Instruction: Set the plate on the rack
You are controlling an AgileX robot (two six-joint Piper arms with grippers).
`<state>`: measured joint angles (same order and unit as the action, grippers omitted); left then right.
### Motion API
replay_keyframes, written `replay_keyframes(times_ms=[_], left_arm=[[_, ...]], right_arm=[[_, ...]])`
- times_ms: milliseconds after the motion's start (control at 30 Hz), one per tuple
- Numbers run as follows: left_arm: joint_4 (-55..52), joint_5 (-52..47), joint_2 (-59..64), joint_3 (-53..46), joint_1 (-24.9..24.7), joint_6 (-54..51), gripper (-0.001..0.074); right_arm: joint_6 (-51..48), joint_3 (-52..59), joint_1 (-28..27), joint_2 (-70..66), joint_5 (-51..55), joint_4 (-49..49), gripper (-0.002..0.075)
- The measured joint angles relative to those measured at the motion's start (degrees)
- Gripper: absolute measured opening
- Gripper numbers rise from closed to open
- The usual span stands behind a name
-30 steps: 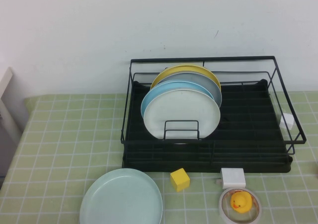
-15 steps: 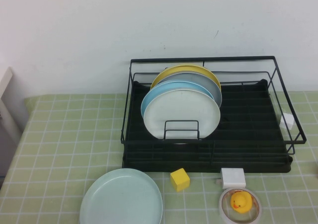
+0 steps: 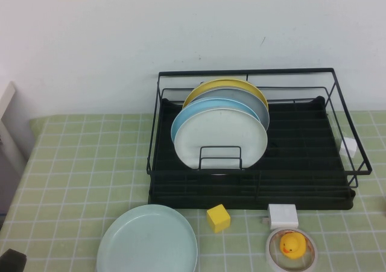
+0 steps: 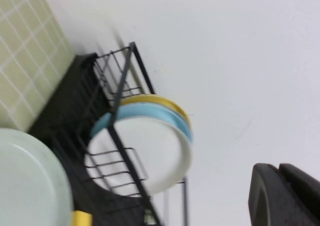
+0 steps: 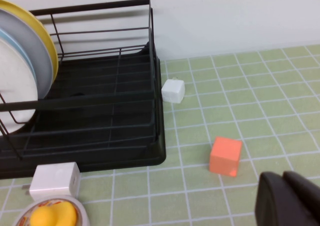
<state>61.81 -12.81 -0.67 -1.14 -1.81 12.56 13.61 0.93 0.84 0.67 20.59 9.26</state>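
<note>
High view shows the mint-green plate (image 3: 148, 240) lying flat on the checked tablecloth (image 3: 72, 163), at about 7 o'clock from the black wire rack (image 3: 253, 136), where four plates stand upright. The left gripper (image 3: 12, 262) peeks in at the bottom-left corner, at 9 o'clock from the plate and nearer to it. The right gripper (image 5: 290, 201) appears only in its wrist view, beside an orange cube (image 5: 225, 156). Both grippers' fingers are together; neither is seen holding anything.

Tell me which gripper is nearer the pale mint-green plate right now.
Left. The left gripper is at the table's near left corner, just left of the round pale mint-green plate. The right gripper is out of the high view, beyond the black wire rack's right end.
</note>
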Motion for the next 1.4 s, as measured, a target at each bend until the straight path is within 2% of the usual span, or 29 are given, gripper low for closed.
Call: replay_keyframes(times_ms=[100, 200, 267, 400, 467, 533, 633, 700, 833, 1000, 1067, 1167, 1300, 1400], left_arm=[[4.23, 0.37, -0.09, 0.0, 0.0, 0.09, -0.0003], [8.21, 2.08, -0.09, 0.0, 0.0, 0.22, -0.0003], [10.4, 4.55, -0.09, 0.0, 0.0, 0.22, -0.0003], [14.97, 8.01, -0.09, 0.0, 0.0, -0.6, -0.0003], [14.85, 6.87, -0.09, 0.0, 0.0, -4.63, -0.0002], [13.72, 3.68, -0.09, 1.37, 0.0, -11.89, -0.0003], [8.45, -3.05, 2.29, 7.05, 0.0, -20.89, -0.0003], [1.09, -8.09, 6.91, 12.2, 0.0, -23.76, -0.0003], [-15.86, -19.05, 19.13, 22.28, 0.0, -24.51, -0.0003], [-32.3, -27.69, 36.21, 32.22, 0.0, -24.4, 0.0009], [-35.05, -28.07, 42.41, 34.78, 0.0, -26.38, 0.0045], [-34.95, -27.31, 52.41, 37.21, 0.0, -31.83, 0.0172], [-28.34, -21.91, 64.13, 37.97, 0.0, -40.34, 0.0376], [-21.71, -17.66, 72.27, 38.18, 0.0, -46.43, 0.0454]], right_arm=[[0.86, 0.0, 0.0, 0.0, 0.0, -0.88, -0.0002], [4.04, 0.0, 0.0, 0.0, -0.2, -7.5, -0.0002], [7.72, 0.0, 0.0, 0.0, -0.2, -14.72, -0.0002], [14.81, 0.42, 0.0, 0.0, 0.01, -35.29, -0.0002], [15.58, 0.53, 0.0, 0.0, 0.14, -42.26, -0.0002], [15.85, 0.53, 0.0, 0.0, 0.14, -44.45, -0.0002], [16.15, 0.55, 0.0, 0.0, 0.23, -43.19, -0.0002], [16.25, 0.55, 0.0, 0.0, 0.07, -41.42, -0.0002], [14.6, 0.64, 0.0, 0.0, -0.82, -39.18, -0.0002], [5.91, 0.64, 0.0, 0.0, -0.92, -38.91, -0.0002], [3.94, 0.64, 0.0, 0.0, -0.92, -39.03, -0.0002], [2.73, 0.64, 0.0, 0.0, -0.92, -39.03, -0.0002], [2.12, 0.64, 0.0, 0.0, -0.92, -39.03, -0.0002], [2.03, 0.64, 0.0, 0.0, -0.92, -39.03, -0.0002]])
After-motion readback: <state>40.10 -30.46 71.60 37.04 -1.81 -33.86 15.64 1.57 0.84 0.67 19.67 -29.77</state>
